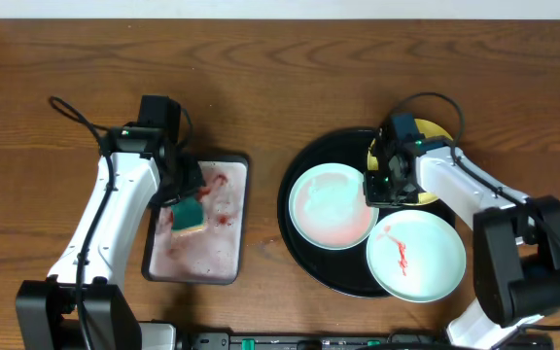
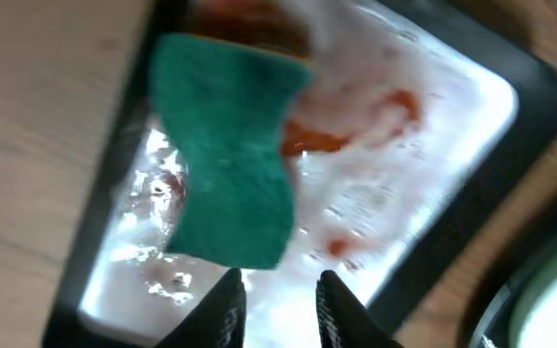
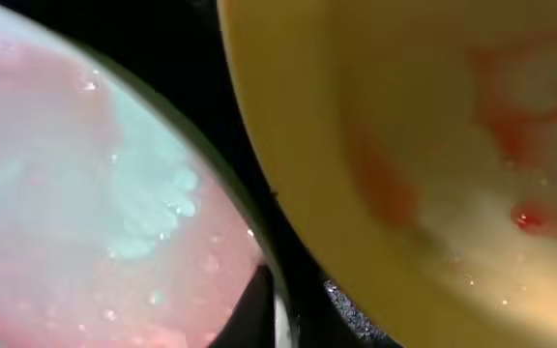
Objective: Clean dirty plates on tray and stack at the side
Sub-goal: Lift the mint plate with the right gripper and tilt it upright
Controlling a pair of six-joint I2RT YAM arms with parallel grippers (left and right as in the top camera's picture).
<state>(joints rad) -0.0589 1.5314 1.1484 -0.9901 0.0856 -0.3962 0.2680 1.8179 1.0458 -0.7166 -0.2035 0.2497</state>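
Observation:
On the black tray (image 1: 296,185) lie three dirty plates. A pale blue-green plate (image 1: 331,207) with a pink, soapy film sits at its left. My right gripper (image 1: 381,187) is shut on that plate's right rim (image 3: 277,319). The yellow plate (image 1: 434,130), smeared red (image 3: 404,145), lies mostly under my right arm. The second pale plate (image 1: 418,257) carries a red streak. My left gripper (image 1: 184,192) hangs open over the metal pan. The green sponge (image 2: 230,164) lies loose just ahead of its fingertips (image 2: 228,295).
The rectangular metal pan (image 1: 212,258) is wet and smeared with red sauce. Dark wood tabletop (image 1: 261,87) surrounds the pan and the tray. A black cable (image 1: 71,112) loops behind my left arm.

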